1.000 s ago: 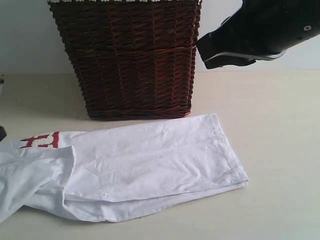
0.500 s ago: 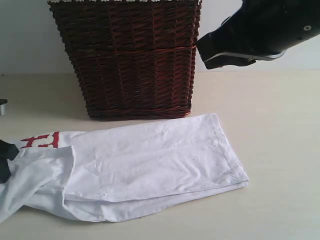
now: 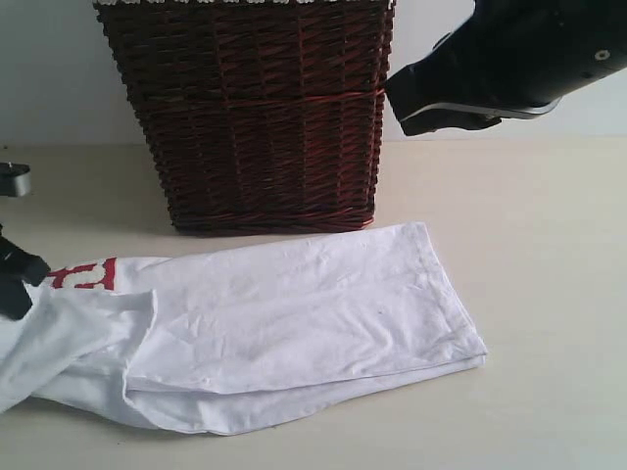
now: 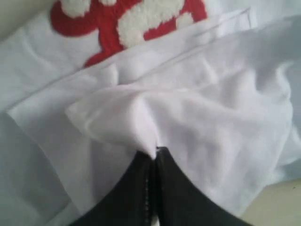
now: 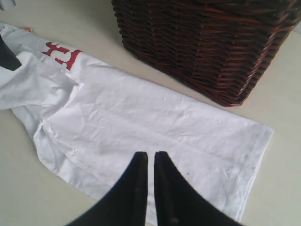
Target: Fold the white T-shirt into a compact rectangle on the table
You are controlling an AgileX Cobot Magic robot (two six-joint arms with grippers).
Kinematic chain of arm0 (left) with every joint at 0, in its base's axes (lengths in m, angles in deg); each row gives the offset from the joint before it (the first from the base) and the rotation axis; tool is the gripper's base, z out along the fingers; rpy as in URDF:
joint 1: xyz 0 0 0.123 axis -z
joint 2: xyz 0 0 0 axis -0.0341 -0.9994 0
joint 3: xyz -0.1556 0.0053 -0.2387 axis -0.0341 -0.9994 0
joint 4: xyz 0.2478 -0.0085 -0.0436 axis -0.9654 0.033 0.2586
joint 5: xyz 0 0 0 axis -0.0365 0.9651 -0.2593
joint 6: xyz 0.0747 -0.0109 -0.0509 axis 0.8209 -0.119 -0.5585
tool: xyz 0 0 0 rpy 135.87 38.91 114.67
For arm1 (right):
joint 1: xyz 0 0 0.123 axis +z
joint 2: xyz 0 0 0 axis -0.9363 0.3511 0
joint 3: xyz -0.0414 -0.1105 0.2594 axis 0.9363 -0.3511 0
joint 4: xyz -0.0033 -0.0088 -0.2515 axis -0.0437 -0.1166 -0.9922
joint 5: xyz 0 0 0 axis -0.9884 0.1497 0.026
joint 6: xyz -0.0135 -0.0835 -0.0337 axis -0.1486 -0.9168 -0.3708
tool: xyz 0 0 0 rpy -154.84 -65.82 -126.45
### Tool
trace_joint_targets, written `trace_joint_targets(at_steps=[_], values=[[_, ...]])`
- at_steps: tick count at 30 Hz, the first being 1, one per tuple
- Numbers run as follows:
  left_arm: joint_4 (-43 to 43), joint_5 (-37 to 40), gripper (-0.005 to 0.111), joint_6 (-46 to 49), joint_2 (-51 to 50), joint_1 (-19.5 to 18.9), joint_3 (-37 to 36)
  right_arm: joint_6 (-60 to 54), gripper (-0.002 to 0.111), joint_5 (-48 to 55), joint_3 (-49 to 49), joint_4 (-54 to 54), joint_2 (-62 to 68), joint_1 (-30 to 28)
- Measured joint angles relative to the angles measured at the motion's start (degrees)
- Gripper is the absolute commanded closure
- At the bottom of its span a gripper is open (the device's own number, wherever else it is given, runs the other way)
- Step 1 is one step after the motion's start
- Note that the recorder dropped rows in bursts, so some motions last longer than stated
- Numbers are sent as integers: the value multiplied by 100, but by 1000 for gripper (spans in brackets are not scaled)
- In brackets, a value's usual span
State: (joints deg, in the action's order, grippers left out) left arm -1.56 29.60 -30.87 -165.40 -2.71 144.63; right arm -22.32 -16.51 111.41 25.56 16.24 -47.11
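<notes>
Both jaw pairs pressed together: left gripper point(image 4: 154, 155) pinches a thin fold of the white T-shirt point(image 3: 294, 313) lying on the table point(image 3: 549, 245), which could slip free when lifted; right gripper point(image 5: 150, 157) hangs empty

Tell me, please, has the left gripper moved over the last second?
Yes. The left gripper has come in rightward, toward the wicker basket, onto the white T-shirt.
</notes>
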Motion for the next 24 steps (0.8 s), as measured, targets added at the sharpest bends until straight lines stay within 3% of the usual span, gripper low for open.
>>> trace_joint_targets(at_steps=[6,13,20,24], values=[[-465,675,107,150,63,0,600,0,100,0,0,20,0,0],[-699,-209,107,150,-231,0,613,0,100,0,0,43,0,0],[-745,-503,106,-260,-785,0,613,0,100,0,0,65,0,0],[-745,-541,94,-436,-503,0,613,0,100,0,0,65,0,0]])
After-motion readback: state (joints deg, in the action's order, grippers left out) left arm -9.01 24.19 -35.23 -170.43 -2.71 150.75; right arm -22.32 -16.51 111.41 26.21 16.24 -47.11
